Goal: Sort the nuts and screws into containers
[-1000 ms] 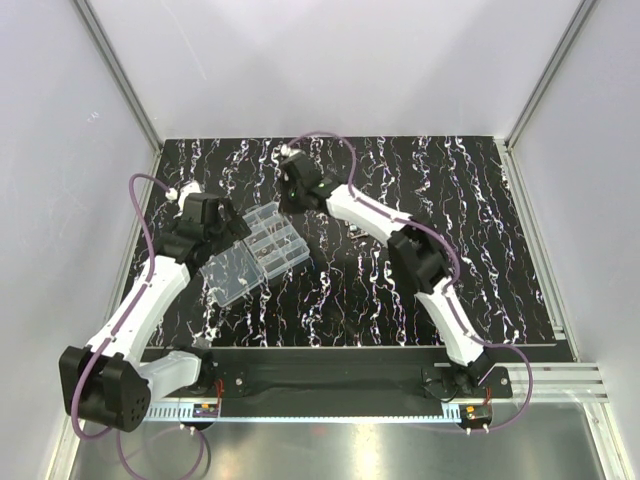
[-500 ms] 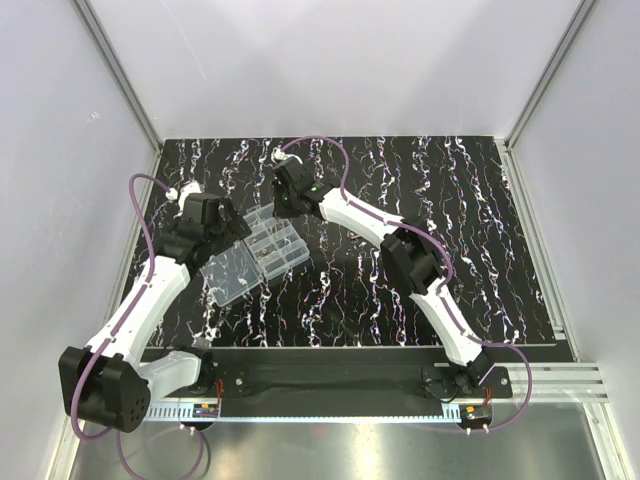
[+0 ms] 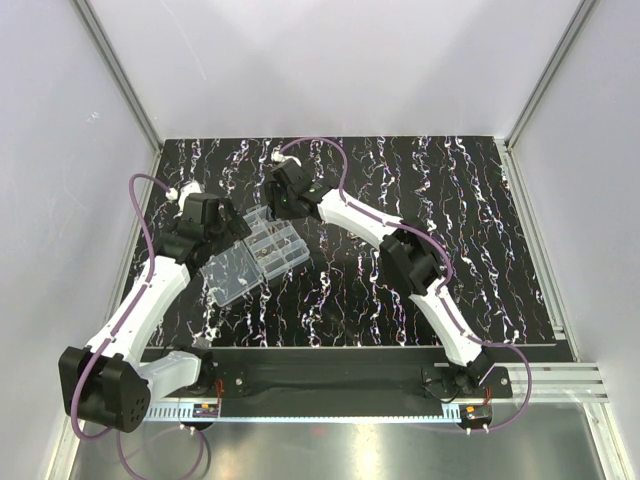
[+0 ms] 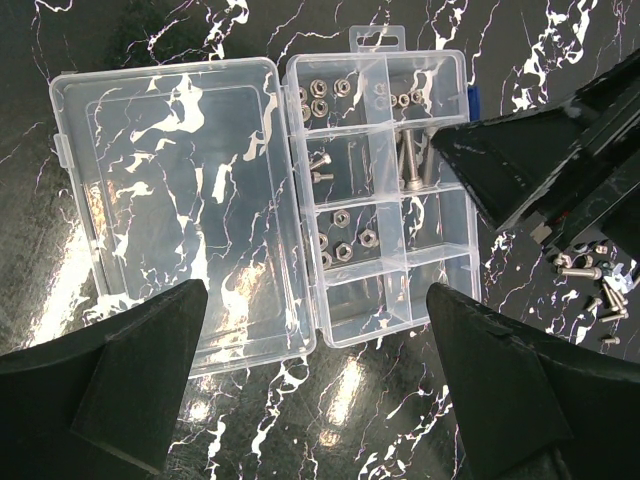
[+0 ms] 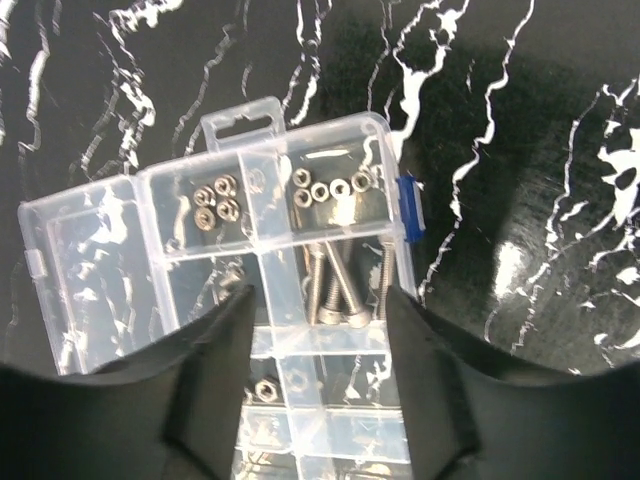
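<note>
The right claw [image 5: 320,300] shifted left over 3 long screws [image 5: 338,275].

Right arm: the right gripper [image 3: 277,205], black with two fingers, has travelled leftward from its position a second ago. It now stands over the far end of the clear plastic organiser box [image 3: 272,243]. Travel was larger in the first half-second and slight in the second. The fingers [image 5: 215,350], closed a second ago, now stand apart – the compartment of long silvery screws [image 5: 330,280] shows between them. The purple cable loop [image 3: 310,141] above the arm has shifted left with it.
</note>
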Robot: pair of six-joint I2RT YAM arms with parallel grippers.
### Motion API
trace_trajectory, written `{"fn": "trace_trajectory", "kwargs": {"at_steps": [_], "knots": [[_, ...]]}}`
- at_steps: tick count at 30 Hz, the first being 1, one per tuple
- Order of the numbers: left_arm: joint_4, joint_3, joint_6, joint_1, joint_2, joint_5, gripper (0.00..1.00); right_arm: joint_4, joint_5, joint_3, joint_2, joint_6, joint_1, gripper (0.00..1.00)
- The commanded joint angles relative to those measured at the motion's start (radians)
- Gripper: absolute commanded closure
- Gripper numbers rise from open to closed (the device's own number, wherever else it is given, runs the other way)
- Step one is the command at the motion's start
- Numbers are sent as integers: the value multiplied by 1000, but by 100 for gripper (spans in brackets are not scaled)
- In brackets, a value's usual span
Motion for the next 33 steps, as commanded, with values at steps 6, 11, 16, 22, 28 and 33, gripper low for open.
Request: {"fn": "trace_trajectory", "kwargs": {"at_steps": [6, 11, 16, 22, 28, 33], "knots": [[86, -15, 32, -1, -19, 71, 1, -93, 173, -155, -354, -40, -48, 27], [106, -16, 53, -15, -20, 101, 1, -108, 229, -575, -647, 22, -232, 23], [106, -15, 53, -17, -17, 103, 1, -181, 316, -845, -793, 141, -332, 27], [109, -15, 49, -17, -5, 112, 1, -124, 324, -981, -771, 251, -332, 36], [103, -13, 50, -17, -8, 103, 1, -89, 327, -939, -666, 245, -330, 41], [106, -15, 52, -17, -2, 108, 1, -92, 367, -953, -637, 260, -332, 48]]}}
